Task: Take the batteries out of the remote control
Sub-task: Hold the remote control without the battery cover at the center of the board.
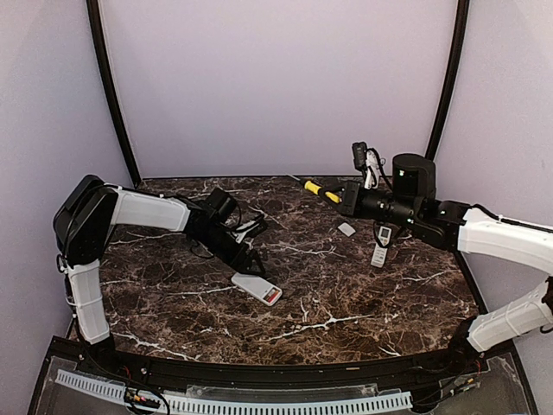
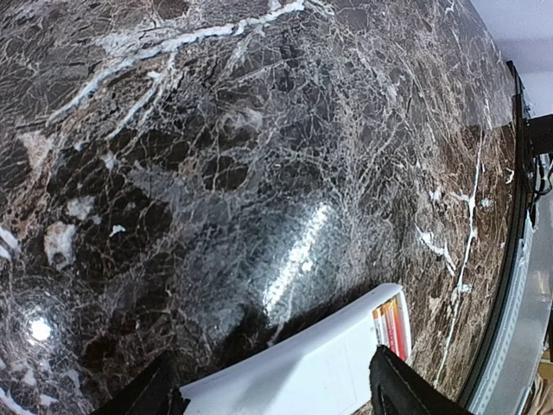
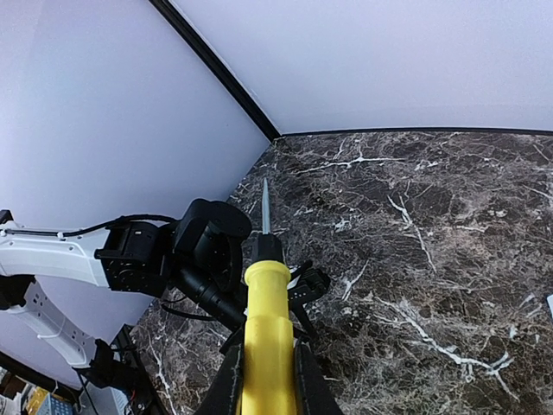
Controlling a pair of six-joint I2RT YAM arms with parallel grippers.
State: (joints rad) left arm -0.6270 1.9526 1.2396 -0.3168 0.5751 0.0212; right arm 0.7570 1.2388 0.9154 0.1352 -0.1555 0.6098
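A white remote control (image 1: 252,285) lies face down at the table's middle, its open bay showing the red batteries (image 1: 272,296) at its near-right end. My left gripper (image 1: 243,259) is open, its fingers spread wide over the remote's far-left end. In the left wrist view the remote (image 2: 311,372) lies between the fingers (image 2: 399,391), with the batteries (image 2: 393,324) beside the right one. My right gripper (image 1: 344,197) is shut on a yellow-handled screwdriver (image 1: 321,192), held in the air at the back right. The screwdriver (image 3: 266,328) points away in the right wrist view.
A second white remote (image 1: 381,245) and a small flat white cover (image 1: 346,229) lie on the marble table under my right arm. Cables hang by the left wrist (image 1: 251,226). Walls close off the back and sides.
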